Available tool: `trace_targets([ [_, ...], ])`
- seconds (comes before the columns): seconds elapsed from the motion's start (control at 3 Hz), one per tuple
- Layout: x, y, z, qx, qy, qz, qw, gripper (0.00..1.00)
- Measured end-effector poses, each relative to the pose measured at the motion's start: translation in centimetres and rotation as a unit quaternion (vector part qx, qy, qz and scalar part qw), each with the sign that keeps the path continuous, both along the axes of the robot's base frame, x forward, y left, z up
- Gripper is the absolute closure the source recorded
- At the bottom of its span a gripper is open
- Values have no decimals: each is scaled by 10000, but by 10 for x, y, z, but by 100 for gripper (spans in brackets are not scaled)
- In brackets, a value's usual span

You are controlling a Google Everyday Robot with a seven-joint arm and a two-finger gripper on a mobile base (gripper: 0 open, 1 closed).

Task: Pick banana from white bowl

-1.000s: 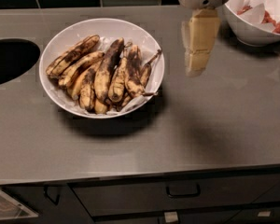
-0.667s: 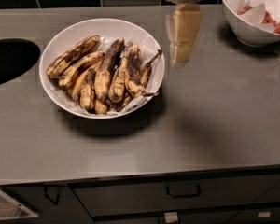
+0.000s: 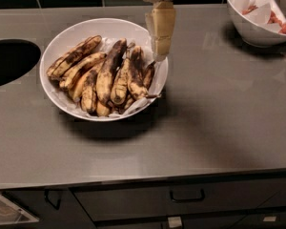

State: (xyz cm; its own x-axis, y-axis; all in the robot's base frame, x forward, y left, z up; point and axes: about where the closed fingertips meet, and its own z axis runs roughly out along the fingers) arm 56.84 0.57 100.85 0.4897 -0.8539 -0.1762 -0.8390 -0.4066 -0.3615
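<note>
The white bowl [image 3: 71, 32] is wide and shallow, lined with crumpled white paper, and sits left of centre on the grey counter. It holds several overripe bananas. The banana [image 3: 108, 73] is the longest one, lying in the middle of the pile with its dark, nearly black half toward the back and its yellow speckled half toward the front. My gripper [image 3: 158, 56] hangs down from the top of the camera view over the bowl's right rim. It is just right of the pile, above the bananas and apart from them.
A deeper white bowl [image 3: 250, 30] with paper and red bits stands at the back right. A dark round opening [image 3: 9, 61] is cut into the counter at the left. Dark drawers with a handle [image 3: 187, 197] run below the counter's front edge.
My gripper has moved left, from over the bare counter between the two bowls to over the white bowl's right rim. The bananas have not moved.
</note>
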Motion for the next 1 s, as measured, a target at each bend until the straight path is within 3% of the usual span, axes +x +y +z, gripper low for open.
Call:
trace_targets([
  [0.33,18,30,-7,59,-5,360,9993,0],
  [1.0,25,41,-9,104,-50,459,9989,0],
])
